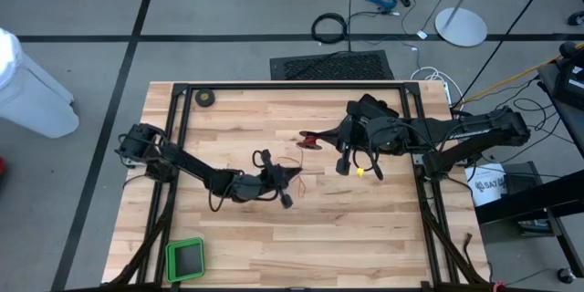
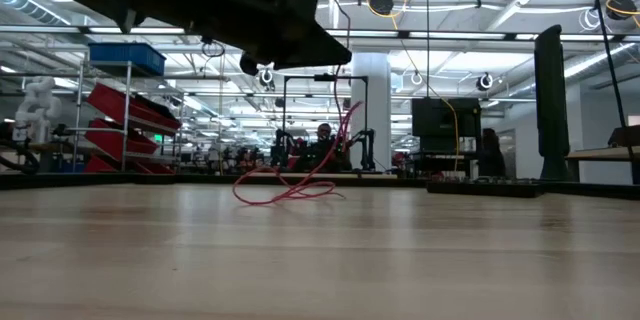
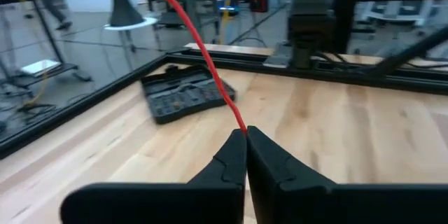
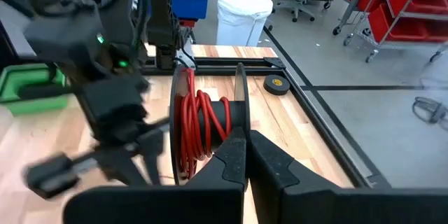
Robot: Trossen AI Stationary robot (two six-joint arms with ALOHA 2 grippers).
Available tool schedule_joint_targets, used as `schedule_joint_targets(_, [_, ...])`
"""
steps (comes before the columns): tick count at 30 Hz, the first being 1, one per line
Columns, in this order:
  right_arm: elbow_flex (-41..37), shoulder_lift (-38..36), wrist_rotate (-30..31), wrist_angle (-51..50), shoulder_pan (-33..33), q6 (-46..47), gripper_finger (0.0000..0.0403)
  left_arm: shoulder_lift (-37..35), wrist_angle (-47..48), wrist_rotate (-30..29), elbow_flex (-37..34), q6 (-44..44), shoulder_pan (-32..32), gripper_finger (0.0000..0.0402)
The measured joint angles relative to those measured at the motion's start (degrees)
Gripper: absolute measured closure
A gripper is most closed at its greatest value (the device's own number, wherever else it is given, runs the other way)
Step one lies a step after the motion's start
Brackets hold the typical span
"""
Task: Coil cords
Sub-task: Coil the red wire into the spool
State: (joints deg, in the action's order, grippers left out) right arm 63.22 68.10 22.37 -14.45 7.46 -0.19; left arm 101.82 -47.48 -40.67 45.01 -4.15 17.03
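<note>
1. Right hand [image 4: 245, 155] sits closed on the reel [image 4: 210, 127], pinching its rim, just right of the surface's centre [image 1: 237, 237].
2. Several turns of red wire [image 4: 196, 129] are already wrapped on the reel's core, so the coiling looks well under way.
3. Left hand [image 3: 245, 155] is clamped shut on the wire, which runs slack out of its fingertips; it sits at about 8 o'clock from the reel, near it.
4. Not finished: the low view shows a loose tangle of wire [image 2: 290, 188] lying on the surface, with a strand rising toward the arms above.
5. My read: that slack has yet to be fed onto the reel, a fair part of the job. How much wire remains in all, I can't tell.
6. Tape roll [image 1: 206, 99] at the far edge and the green tray [image 1: 185, 259] at the near edge lie well apart, untouched.
</note>
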Motion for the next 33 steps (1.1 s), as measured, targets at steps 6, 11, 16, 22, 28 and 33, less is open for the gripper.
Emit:
schedule_joint_targets(6, [0.0, 0.0, 0.0, 1.5, 0.0, 4.2, 0.0403, 0.0, 0.0, 0.1, 0.0, -3.4, -3.9, 0.0399])
schedule_joint_targets(11, [0.0, 0.0, 0.0, 2.8, 0.0, 4.5, 0.0403, 0.0, -0.1, 6.0, 0.0, -7.6, -7.1, 0.0400])
schedule_joint_targets(16, [0.0, 0.7, 1.6, 3.2, 0.0, 4.5, 0.0403, 0.0, -4.4, 12.3, 0.1, -9.1, -8.1, 0.0400])
schedule_joint_targets(22, [0.0, 3.5, 12.8, 4.2, 0.0, 4.4, 0.0403, 0.0, -5.2, 16.4, 3.8, -8.5, -7.5, 0.0401])
schedule_joint_targets(28, [0.0, 7.0, 18.1, 6.2, 0.0, 3.7, 0.0403, 0.0, -4.3, 16.8, 7.8, -4.8, -7.6, 0.0401])
schedule_joint_targets(33, [0.0, 8.7, 18.0, 6.4, -0.4, 3.1, 0.0403, 0.0, -3.2, 16.9, 10.3, -1.7, -7.6, 0.0401])
